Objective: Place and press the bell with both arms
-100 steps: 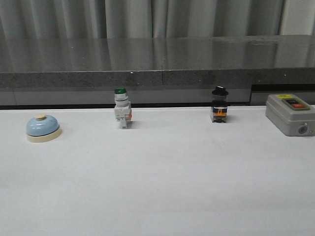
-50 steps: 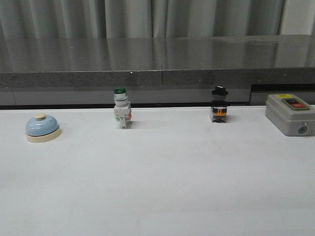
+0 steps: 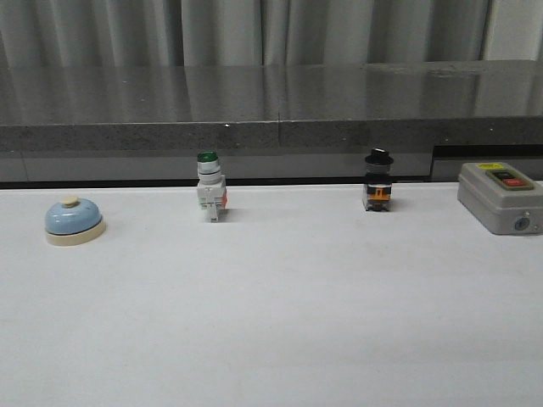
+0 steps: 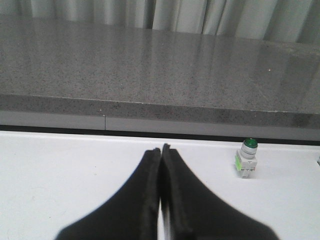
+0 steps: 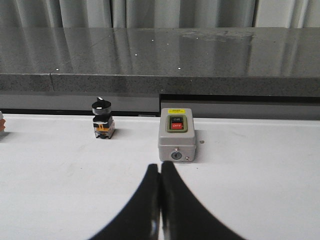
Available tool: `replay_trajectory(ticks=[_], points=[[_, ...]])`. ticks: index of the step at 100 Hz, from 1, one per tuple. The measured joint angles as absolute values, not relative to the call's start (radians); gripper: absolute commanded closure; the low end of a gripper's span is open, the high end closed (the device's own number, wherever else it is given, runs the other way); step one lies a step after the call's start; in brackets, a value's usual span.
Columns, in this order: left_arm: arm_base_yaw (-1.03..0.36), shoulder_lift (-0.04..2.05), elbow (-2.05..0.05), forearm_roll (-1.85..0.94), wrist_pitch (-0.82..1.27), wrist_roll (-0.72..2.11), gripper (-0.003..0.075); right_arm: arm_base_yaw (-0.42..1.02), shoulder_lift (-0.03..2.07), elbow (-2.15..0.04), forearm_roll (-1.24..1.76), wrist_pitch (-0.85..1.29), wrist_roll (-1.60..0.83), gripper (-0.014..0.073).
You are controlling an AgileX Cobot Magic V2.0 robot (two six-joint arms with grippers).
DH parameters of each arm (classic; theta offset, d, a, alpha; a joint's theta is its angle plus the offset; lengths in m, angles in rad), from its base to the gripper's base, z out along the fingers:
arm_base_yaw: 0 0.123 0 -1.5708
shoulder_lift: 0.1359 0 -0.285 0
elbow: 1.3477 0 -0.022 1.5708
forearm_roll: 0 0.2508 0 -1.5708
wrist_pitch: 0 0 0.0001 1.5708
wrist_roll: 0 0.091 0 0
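Note:
The light-blue dome bell (image 3: 75, 220) with a cream base and cream button stands upright at the far left of the white table in the front view. Neither arm shows in the front view. My left gripper (image 4: 161, 148) is shut and empty, high over the white table; the bell is out of its view. My right gripper (image 5: 160, 166) is shut and empty, its tips well short of the grey switch box (image 5: 176, 138).
A green-capped white push-button switch (image 3: 209, 186) and a black-knobbed switch (image 3: 378, 181) stand along the table's back edge. The grey switch box (image 3: 501, 197) sits at the far right. A dark stone ledge (image 3: 271, 102) runs behind the table. The green-capped switch also shows in the left wrist view (image 4: 246, 158).

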State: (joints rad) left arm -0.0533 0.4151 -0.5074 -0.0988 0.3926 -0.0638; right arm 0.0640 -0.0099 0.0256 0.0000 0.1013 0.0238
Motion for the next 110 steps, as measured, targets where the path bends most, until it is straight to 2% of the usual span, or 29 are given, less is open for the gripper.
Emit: replay_trajectory(ticks=[32,56,76,83,90,102,110], points=[[-0.053,0.75,-0.752,-0.08,0.613,-0.064,0.0741,0.064,-0.01,0.026,0.0,0.101,0.024,0.0663],[-0.053,0.936,-0.791,-0.076,0.672,-0.064,0.0741,0.064,-0.01,0.026,0.0,0.101,0.024,0.0663],[-0.053,1.008,-0.79,-0.075,0.672,-0.064,0.0728,0.064,-0.01,0.026,0.0,0.101,0.024,0.0663],[-0.053,1.012,-0.79,-0.073,0.672,-0.062,0.0661,0.064,-0.01,0.026,0.0,0.101,0.024,0.0663],[-0.053,1.012,-0.79,-0.074,0.672,-0.057,0.0539,0.064,-0.01,0.026,0.0,0.101,0.024,0.0663],[-0.053,1.012,-0.791,-0.074,0.672,-0.048,0.0248,0.064,-0.01,0.026,0.0,0.101,0.024,0.0663],[-0.053,1.012,-0.791,-0.074,0.67,-0.047,0.0101,0.064,-0.01,0.026,0.0,0.101,0.024,0.0663]])
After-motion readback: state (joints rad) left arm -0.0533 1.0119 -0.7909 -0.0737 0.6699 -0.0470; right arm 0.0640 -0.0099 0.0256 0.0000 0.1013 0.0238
